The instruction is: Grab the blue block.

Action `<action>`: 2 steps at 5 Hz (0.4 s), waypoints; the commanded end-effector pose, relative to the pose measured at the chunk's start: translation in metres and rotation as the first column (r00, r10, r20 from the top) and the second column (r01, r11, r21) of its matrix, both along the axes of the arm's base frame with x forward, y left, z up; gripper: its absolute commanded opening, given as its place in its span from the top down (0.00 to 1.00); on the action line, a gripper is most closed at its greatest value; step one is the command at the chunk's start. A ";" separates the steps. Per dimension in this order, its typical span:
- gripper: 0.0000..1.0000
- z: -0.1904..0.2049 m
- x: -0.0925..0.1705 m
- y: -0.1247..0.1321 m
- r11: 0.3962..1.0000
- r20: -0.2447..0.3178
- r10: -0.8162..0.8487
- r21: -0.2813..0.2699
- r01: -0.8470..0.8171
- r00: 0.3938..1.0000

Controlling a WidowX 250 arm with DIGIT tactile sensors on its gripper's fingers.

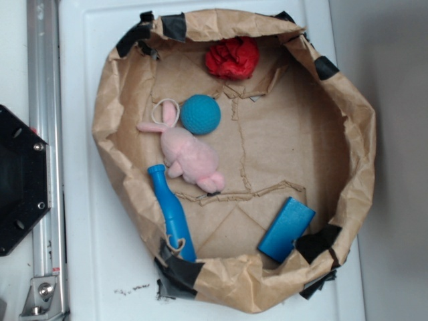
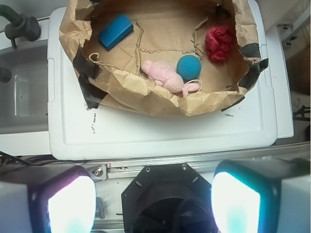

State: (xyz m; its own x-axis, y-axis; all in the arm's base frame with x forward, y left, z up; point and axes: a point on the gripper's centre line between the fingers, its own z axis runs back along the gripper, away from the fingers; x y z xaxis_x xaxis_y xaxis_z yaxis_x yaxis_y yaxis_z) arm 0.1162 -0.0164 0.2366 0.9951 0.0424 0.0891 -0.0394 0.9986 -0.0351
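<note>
The blue block (image 1: 287, 229) is a flat bright-blue slab lying at the lower right inside the brown paper nest (image 1: 348, 134). It also shows in the wrist view (image 2: 115, 31), at the upper left of the nest. My gripper (image 2: 154, 204) is open and empty, its two glowing fingertips (image 2: 70, 205) wide apart above the black robot base, well away from the block. The gripper does not show in the exterior view.
Inside the nest lie a pink plush (image 1: 187, 154), a teal dimpled ball (image 1: 200, 114), a red crumpled cloth (image 1: 232, 58) and a long blue bottle. The nest sits on a white board (image 1: 80, 200). A metal rail (image 1: 45, 134) and black base (image 1: 17, 180) lie left.
</note>
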 end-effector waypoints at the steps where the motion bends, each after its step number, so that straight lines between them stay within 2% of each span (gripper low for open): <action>1: 0.00 0.000 0.000 0.000 1.000 0.000 0.000 0.000 0.000 1.000; 2: 0.00 -0.046 0.050 -0.002 0.968 0.068 0.247 0.033 -0.249 0.967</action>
State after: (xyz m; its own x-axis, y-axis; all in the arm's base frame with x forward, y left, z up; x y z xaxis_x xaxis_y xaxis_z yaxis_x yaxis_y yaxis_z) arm 0.1671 -0.0161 0.1827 0.9459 0.2970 0.1306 -0.3006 0.9537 0.0079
